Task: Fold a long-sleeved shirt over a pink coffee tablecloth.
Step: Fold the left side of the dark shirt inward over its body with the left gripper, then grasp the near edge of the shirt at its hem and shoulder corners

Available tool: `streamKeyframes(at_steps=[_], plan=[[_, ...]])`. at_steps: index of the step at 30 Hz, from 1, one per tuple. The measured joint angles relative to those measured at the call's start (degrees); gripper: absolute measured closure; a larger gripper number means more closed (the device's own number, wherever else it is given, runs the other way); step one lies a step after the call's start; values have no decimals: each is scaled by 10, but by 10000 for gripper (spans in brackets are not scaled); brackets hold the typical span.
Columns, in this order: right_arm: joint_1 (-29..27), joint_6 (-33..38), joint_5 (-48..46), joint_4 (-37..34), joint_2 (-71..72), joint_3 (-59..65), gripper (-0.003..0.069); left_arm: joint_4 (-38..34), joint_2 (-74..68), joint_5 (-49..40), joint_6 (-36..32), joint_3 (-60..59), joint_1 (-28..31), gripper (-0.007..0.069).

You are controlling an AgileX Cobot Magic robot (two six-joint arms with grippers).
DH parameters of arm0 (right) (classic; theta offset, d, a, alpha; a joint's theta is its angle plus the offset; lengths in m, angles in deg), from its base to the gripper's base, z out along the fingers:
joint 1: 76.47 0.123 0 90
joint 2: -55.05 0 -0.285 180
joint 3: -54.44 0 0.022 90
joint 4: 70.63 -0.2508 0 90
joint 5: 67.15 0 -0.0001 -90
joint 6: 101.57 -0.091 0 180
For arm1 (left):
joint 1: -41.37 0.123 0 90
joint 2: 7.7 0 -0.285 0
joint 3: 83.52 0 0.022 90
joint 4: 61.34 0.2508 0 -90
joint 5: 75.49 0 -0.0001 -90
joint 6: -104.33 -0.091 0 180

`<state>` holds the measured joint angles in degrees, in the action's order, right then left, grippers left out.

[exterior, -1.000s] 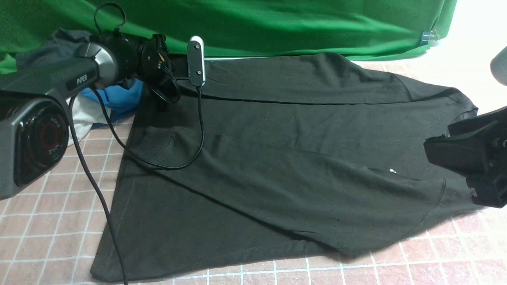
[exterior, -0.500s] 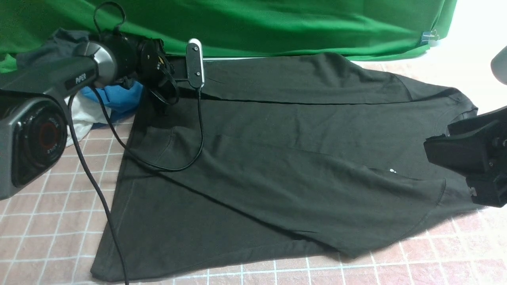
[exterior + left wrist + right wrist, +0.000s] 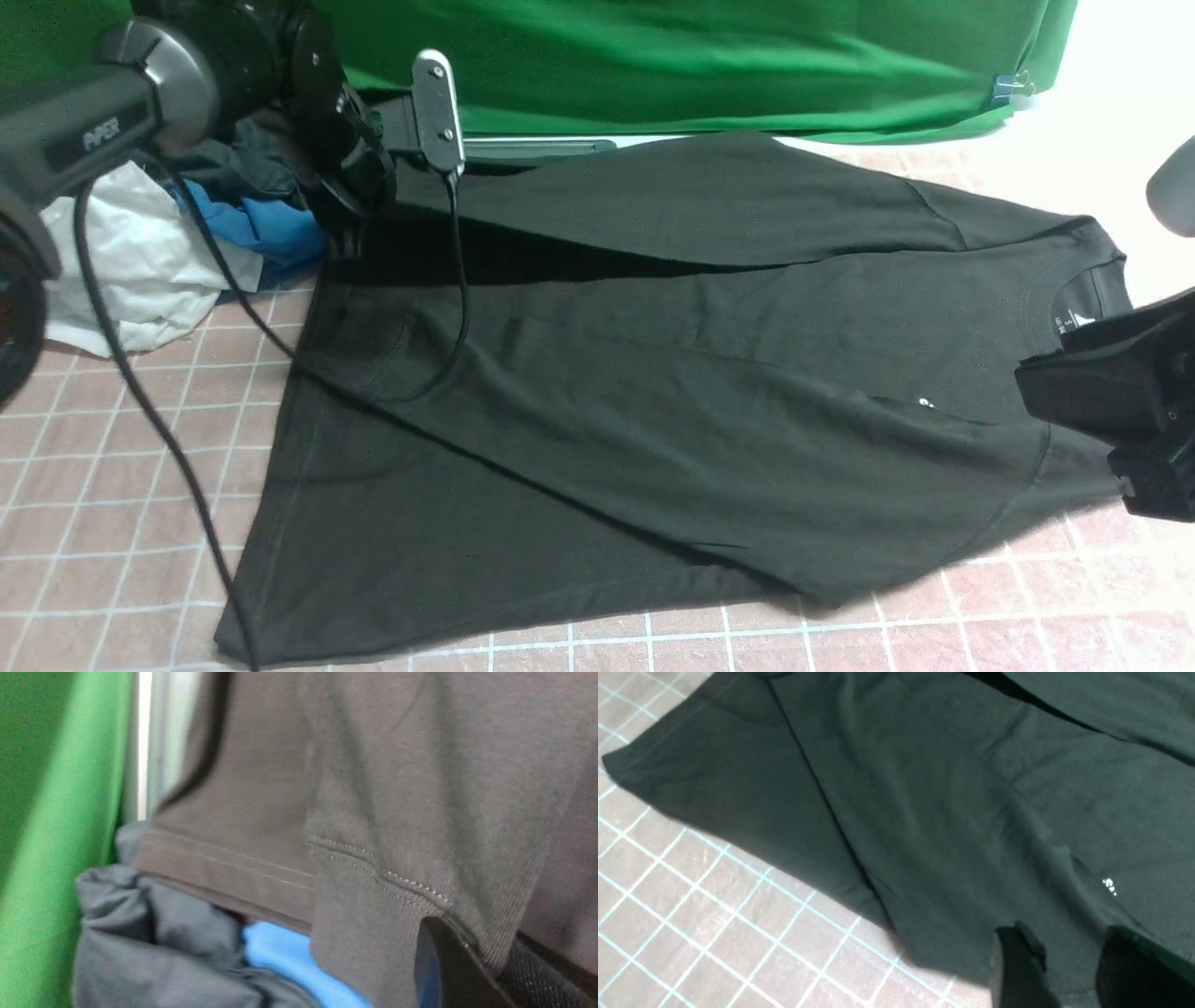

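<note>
The black long-sleeved shirt point(image 3: 653, 392) lies spread across the pink coffee tablecloth point(image 3: 112, 523), collar and white-printed neck label point(image 3: 1074, 317) at the right. Its far left edge is raised off the cloth and casts a dark shadow. My left gripper point(image 3: 472, 942) is shut on the ribbed cuff point(image 3: 411, 905) at that far left corner; in the front view the jaws show only dimly. My right gripper point(image 3: 1069, 947) hangs well above the shirt's near right part, beside the collar, with its jaws apart and shirt fabric showing between them.
A pile of white point(image 3: 121, 261), blue point(image 3: 271, 233) and dark grey point(image 3: 243, 159) clothes sits at the far left beside my left arm. The green backdrop point(image 3: 653, 56) hangs along the back. A black cable point(image 3: 457, 280) dangles from the left wrist onto the shirt.
My left gripper has shut on the cuff and risen, lifting the shirt's far left edge. The right gripper has sunk slightly and its jaws have narrowed.
</note>
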<state>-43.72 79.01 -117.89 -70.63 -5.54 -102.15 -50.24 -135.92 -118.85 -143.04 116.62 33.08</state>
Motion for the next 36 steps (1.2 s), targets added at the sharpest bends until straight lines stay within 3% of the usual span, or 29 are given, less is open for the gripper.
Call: streamKeyframes(at_steps=[10, 18, 23, 24, 27, 29, 33, 36], plan=[[0, 6, -13, 0, 0, 0, 418, 20, 99, 10, 8, -157, -36, 581], [0, 15, -25, 0, 0, 0, 418, 90, 116, 3, 107, -217, -41, 561], [0, 18, -26, 0, 0, 0, 418, 87, 126, -14, 214, -217, -41, 376], [0, 18, -28, 0, 0, 0, 418, 78, 131, -33, 239, -217, -41, 290], [0, 18, -33, 0, 0, 0, 418, 52, 150, -73, 281, -217, -41, 128], [0, 19, -39, 0, 0, 0, 418, 27, 172, -99, 347, -217, -41, 32], [0, 23, -52, 0, 0, 0, 418, -14, 222, -132, 426, -233, -45, 31], [0, 29, -71, 0, 0, 0, 418, -47, 302, -144, 485, -295, -66, 160]])
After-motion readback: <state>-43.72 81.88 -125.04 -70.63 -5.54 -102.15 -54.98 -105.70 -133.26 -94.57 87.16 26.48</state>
